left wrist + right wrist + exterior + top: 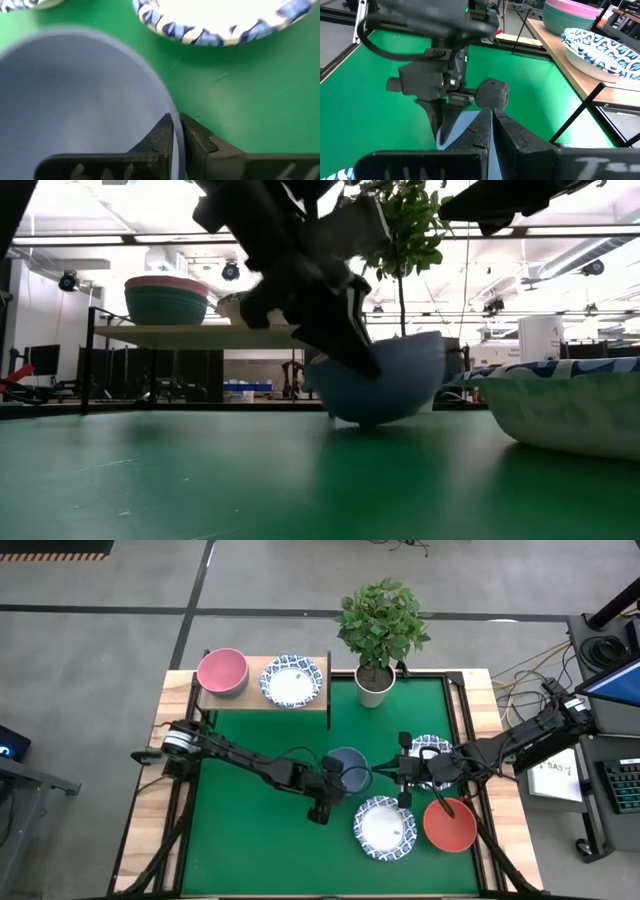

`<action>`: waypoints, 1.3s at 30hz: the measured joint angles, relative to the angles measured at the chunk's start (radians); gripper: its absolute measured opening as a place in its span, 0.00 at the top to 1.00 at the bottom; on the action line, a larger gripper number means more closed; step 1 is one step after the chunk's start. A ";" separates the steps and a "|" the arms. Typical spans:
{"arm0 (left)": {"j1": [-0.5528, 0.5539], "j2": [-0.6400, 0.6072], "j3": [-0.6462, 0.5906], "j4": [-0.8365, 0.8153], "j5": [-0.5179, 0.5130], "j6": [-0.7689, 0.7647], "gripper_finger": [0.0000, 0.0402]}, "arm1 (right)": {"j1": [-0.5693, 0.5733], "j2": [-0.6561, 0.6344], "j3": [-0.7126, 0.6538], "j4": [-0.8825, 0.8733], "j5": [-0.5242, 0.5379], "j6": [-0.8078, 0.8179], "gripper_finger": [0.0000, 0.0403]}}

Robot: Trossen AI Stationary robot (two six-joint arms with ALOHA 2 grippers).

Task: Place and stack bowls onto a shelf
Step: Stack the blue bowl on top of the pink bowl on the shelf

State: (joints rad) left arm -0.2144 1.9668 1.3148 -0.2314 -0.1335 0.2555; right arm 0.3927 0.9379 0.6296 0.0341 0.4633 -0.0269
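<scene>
Left gripper (335,783) fingers pinch the grey-blue bowl (349,767) rim mid-frame; right gripper (402,772) fingers pressed together beside it

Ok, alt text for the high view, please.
Seen from above, the left gripper is shut on the rim of a grey-blue bowl at the green table's centre. A pink bowl and a patterned bowl sit on the shelf.
</scene>
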 joint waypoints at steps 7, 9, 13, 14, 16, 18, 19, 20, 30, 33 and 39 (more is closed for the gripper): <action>-0.031 -0.062 0.045 -0.104 0.082 -0.006 1.00 | 0.000 0.000 0.000 -0.002 0.000 0.000 0.98; -0.047 -0.091 0.086 -0.181 0.083 -0.005 1.00 | 0.000 0.000 0.000 -0.004 0.000 0.000 0.98; -0.075 -0.143 0.187 -0.380 0.083 -0.003 1.00 | 0.000 0.000 0.000 -0.004 0.000 0.000 0.98; -0.080 -0.157 0.213 -0.430 0.083 -0.003 1.00 | 0.000 0.000 0.000 -0.004 0.000 0.000 0.98; -0.085 -0.191 0.258 -0.515 0.084 -0.003 1.00 | 0.000 0.000 0.000 -0.003 0.000 0.000 0.98; -0.084 -0.230 0.288 -0.591 0.082 -0.009 1.00 | 0.000 0.000 0.000 -0.003 0.000 0.000 0.98; -0.084 -0.249 0.296 -0.621 0.079 -0.013 1.00 | 0.000 0.000 0.000 -0.003 0.000 0.000 0.98; -0.084 -0.270 0.303 -0.648 0.072 -0.019 1.00 | 0.000 0.000 0.000 -0.003 0.000 0.000 0.98; -0.066 -0.528 0.387 -1.091 -0.346 -0.224 1.00 | 0.000 0.001 0.000 0.000 0.000 0.000 0.98; -0.027 -0.597 0.427 -1.227 -0.482 -0.335 1.00 | 0.000 0.001 0.000 0.000 0.000 0.000 0.98; 0.173 -0.703 0.431 -1.319 -0.483 -0.392 1.00 | 0.000 0.001 0.000 0.001 0.000 0.006 0.98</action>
State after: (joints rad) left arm -0.0415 1.2637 1.7462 -1.5499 -0.6165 -0.1362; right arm 0.3923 0.9386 0.6296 0.0347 0.4636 -0.0204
